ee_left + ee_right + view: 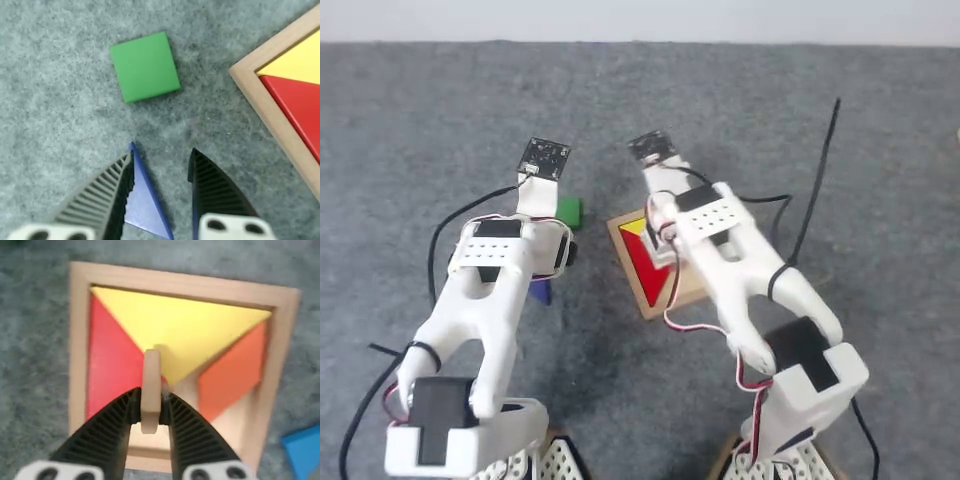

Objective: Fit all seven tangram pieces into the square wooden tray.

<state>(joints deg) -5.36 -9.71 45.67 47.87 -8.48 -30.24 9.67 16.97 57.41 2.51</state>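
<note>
Flecked grey carpet-like surface (pixel 440 120) sets off a bright green square wooden piece (pixel 145 66) and a deep blue triangular piece (pixel 145 200). The pale natural-wood square tray (pixel 79 350) shows a yellow triangular piece (pixel 180 325), a red triangular piece (pixel 110 360) and an orange piece (pixel 232 370); a sky-blue piece (pixel 302 450) and a pale unpainted wooden piece (pixel 150 415) complete the palette. Left gripper (pixel 161 155) and right gripper (pixel 151 392) are dark and ribbed, with white bases; the white robot arms (pixel 485 300) carry red, black and white wiring (pixel 672 290).

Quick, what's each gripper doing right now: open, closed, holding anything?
Left gripper: open over the blue triangle, gripping nothing.
Right gripper: closed on a pale wooden piece above the tray.
</note>
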